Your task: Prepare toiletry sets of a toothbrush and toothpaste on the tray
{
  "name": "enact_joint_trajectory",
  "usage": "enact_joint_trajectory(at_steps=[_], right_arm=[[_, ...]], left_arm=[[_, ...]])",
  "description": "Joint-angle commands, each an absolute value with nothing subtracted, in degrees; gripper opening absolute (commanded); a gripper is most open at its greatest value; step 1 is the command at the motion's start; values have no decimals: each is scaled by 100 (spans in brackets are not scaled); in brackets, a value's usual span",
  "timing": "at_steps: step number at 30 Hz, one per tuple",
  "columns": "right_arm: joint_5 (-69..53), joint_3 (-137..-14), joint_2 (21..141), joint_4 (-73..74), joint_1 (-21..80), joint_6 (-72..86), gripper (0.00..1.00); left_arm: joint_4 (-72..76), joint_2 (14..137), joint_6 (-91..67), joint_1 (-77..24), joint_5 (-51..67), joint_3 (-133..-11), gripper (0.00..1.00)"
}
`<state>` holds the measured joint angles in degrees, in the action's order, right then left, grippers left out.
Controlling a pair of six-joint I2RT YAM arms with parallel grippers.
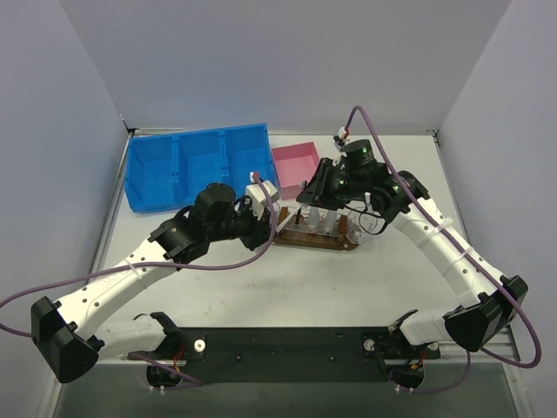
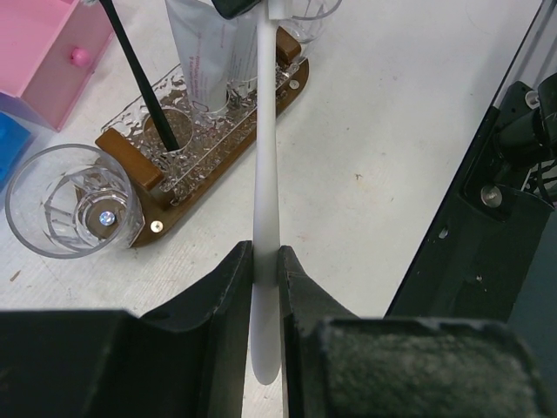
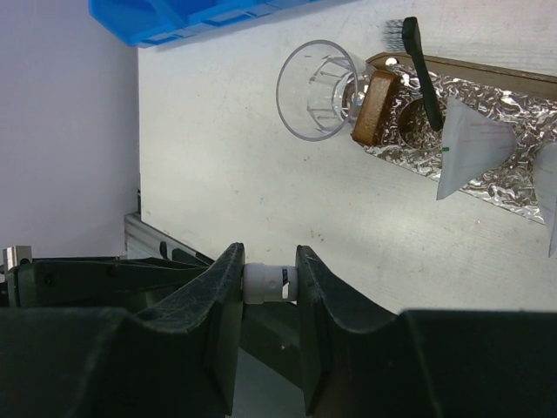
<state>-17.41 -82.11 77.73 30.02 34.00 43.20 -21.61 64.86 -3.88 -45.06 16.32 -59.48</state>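
My left pincer (image 2: 265, 259) is clamped on a white toothbrush handle (image 2: 266, 157) that points toward the wooden tray (image 2: 165, 213). My right pincer (image 3: 270, 266) is closed on the other end of the same toothbrush. A toothpaste tube (image 2: 204, 61) stands in a textured clear cup (image 2: 196, 122) on the tray.

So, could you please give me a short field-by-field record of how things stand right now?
left gripper: shut on white toothbrush
right gripper: shut on other end of the same toothbrush
tray: carries clear cups with black toothbrush and toothpaste tube
loose cup: empty, beside the tray's end
behind: blue bin, pink box
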Motion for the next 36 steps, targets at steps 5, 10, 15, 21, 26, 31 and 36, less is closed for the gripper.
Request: enact_joint_trajectory(at_steps=[5, 10, 15, 21, 26, 31, 36], right_arm=[[-1574, -7419, 7128, 2321, 3129, 4886, 0], [-1363, -7085, 6769, 2171, 3041, 4966, 0], [-793, -6637, 6382, 1961, 3050, 4887, 0], [-18, -5846, 5687, 1425, 3059, 4694, 0], [518, -5555, 5432, 1213, 3102, 4570, 0], [790, -5379, 5388, 967, 3146, 4421, 0], [1037, -5300, 5388, 748, 3199, 4289, 0]], left_arm=[[-1925, 6355, -413, -4535, 1582, -6144, 45], [-1855, 6311, -483, -4535, 1468, -6100, 52], [-1767, 6319, -650, -4526, 1240, -6065, 54], [-1828, 6337, -914, -4395, 738, -6029, 55], [-1828, 6319, -1010, -4342, 703, -5994, 55], [-1819, 6319, -1072, -4272, 703, -5959, 55], [-1802, 6293, -1107, -4219, 703, -5933, 55]])
